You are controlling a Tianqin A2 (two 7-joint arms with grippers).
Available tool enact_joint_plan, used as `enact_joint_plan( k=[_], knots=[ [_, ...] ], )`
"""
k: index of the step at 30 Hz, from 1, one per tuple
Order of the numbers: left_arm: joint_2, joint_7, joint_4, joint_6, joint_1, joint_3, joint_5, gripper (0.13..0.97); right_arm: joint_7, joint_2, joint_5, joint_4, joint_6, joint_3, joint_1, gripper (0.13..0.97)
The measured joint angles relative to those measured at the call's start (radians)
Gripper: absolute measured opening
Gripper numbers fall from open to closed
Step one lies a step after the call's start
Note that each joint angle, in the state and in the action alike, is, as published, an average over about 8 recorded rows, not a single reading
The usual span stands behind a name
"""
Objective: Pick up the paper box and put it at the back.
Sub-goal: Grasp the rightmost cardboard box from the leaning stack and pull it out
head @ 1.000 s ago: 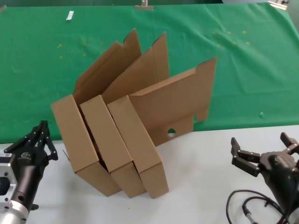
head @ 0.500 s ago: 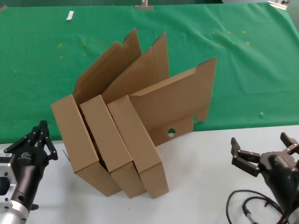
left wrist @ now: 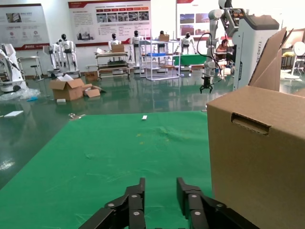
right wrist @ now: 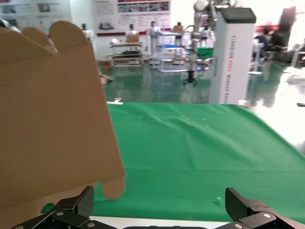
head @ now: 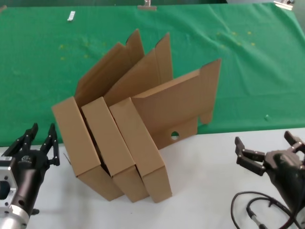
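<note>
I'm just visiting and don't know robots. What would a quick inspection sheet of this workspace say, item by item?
Surface: white tabletop in front, green cloth behind it.
Job's things: three brown paper boxes side by side, lids open, straddling the cloth's front edge; none placed at the back.
Clutter: small white item and a metal clip at the cloth's far edge.
Grippers: left gripper open, beside the leftmost box; right gripper open, above the white tabletop; both hold nothing.
Cables: black cable looped beside the right arm.
Surroundings: a hall with shelves, posters and other robots beyond the table.
</note>
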Motion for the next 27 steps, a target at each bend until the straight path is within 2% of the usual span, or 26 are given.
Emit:
enact_joint_plan(
  k=[6,10,14,16,18,20,26,27],
  knots=[
    [0.000,0.000,0.000,0.000,0.000,0.000,0.000,0.314,-0.081,0.010,0.064,-0.119,-0.154,0.069,0.096,0.966],
    [0.000,0.000,0.000,0.000,0.000,0.000,0.000,0.404,-0.217,0.014,0.123,-0.264,-0.308,0.137,0.192,0.966],
    [0.000,0.000,0.000,0.000,0.000,0.000,0.000,0.495,-0.373,0.048,0.157,-0.444,-0.471,0.164,0.314,0.966],
    [0.000,0.000,0.000,0.000,0.000,0.000,0.000,0.495,-0.440,0.075,0.161,-0.541,-0.553,0.158,0.382,0.966],
    [0.000,0.000,0.000,0.000,0.000,0.000,0.000,0.495,-0.494,0.106,0.162,-0.641,-0.641,0.133,0.452,0.966],
    [0.000,0.000,0.000,0.000,0.000,0.000,0.000,0.548,-0.530,0.138,0.167,-0.737,-0.729,0.087,0.520,0.966],
    [0.000,0.000,0.000,0.000,0.000,0.000,0.000,0.706,-0.610,0.215,0.184,-1.009,-0.993,-0.130,0.700,0.966],
    [0.000,0.000,0.000,0.000,0.000,0.000,0.000,0.706,-0.627,0.220,0.177,-1.055,-1.037,-0.165,0.729,0.966]
  ],
)
